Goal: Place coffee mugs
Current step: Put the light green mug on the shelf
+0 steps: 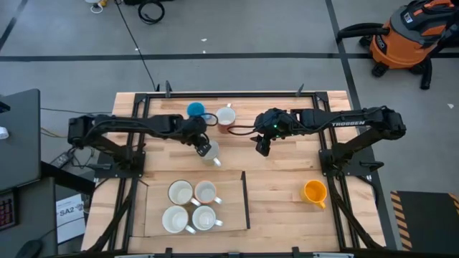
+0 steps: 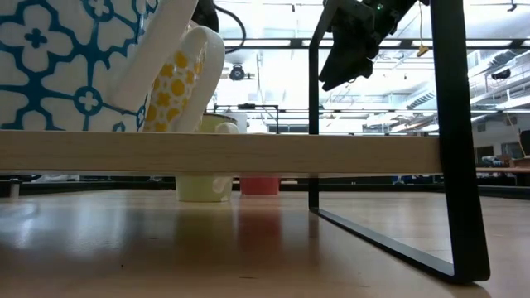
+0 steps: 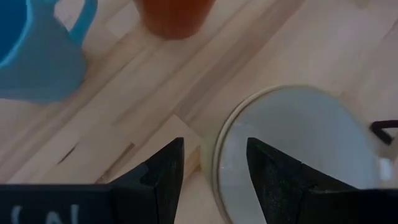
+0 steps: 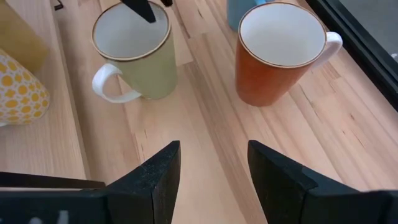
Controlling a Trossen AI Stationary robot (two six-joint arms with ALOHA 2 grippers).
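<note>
Smooth grey concrete floor (image 1: 251, 29) ran around the pale wooden butcher-block table (image 1: 280, 179), crossed by dark tape lines (image 1: 237, 54). An orange-and-black shop vacuum (image 1: 409, 36) stood at one corner. Bright ceiling strip lights (image 2: 273, 62) glared beyond the table.

blue mug (image 3: 37, 56) cropped, orange mug (image 3: 174, 15) cropped

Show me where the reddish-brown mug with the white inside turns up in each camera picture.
High view: the reddish-brown mug stands near the table's far edge, about the middle.
Low view: only its base shows, below the wooden board, near the centre.
Left wrist view: its lower part shows at the top edge.
Right wrist view: whole, upper right.
Shared landmark: the pale green mug next to it, in all four.
</note>
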